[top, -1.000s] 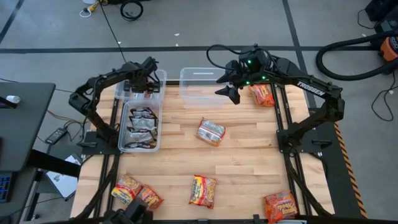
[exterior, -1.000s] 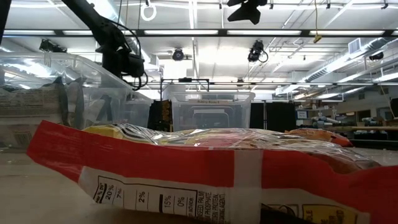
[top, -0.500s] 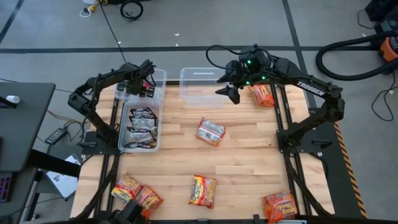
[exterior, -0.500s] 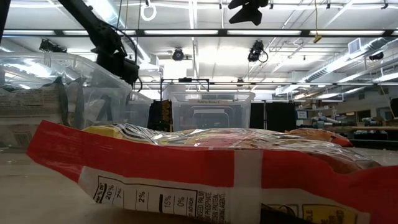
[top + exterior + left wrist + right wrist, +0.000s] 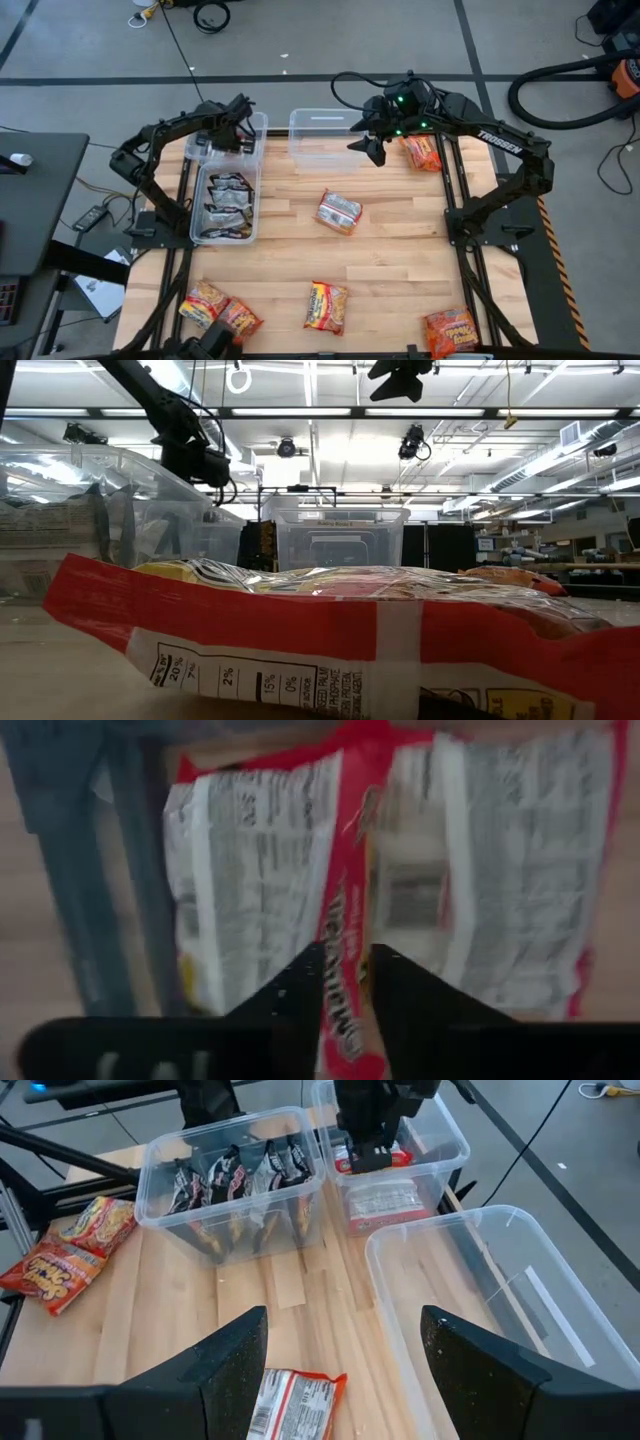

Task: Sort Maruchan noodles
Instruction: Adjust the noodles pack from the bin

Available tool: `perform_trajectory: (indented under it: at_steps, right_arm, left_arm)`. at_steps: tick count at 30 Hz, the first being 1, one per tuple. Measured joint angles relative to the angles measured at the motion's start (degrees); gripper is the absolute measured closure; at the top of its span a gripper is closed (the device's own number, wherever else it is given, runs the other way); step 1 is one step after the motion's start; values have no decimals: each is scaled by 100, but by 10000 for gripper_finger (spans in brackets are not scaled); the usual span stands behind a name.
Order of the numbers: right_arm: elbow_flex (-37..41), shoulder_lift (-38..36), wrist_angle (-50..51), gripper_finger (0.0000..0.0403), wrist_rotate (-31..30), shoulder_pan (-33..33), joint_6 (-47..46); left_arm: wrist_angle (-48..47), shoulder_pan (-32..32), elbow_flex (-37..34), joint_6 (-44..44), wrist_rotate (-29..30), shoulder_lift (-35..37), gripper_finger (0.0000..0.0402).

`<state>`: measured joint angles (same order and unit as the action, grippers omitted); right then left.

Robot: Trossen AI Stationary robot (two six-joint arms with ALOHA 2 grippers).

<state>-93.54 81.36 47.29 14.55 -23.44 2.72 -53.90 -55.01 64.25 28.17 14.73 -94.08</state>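
The left gripper (image 5: 366, 1152) is at the red packets in the far-left bin (image 5: 440, 1142), holding none; right jaws hang spread.

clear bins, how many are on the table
3, all toward the far edge: the bin of silver-black packets, the bin under the left gripper, and the empty bin beside the right gripper. None looks hidden.

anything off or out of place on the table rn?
Nothing spilled or damaged. The centre packet lies face-down and askew. Two packets at the near left corner overlap. The left claw is empty, at the red packets in the small far-left bin. The right claw hangs open over the empty bin.
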Motion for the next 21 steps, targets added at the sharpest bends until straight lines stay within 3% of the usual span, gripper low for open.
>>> perform_trajectory:
  at_steps: [6, 11, 16, 21]
  right_arm:
    - [0, 0, 0, 135, 9, 0, 15]
    - [0, 0, 0, 135, 24, 0, 33]
    - [0, 0, 4, 135, 28, 0, 35]
    - [0, 0, 7, 135, 26, 0, 46]
  left_arm:
    - [139, -371, 0, 473, -616, -111, 220]
    - [146, -631, -4, 513, -1030, -451, 187]
    - [230, -577, 0, 240, -948, -664, 195]
    - [213, -518, -2, -48, -890, -675, 269]
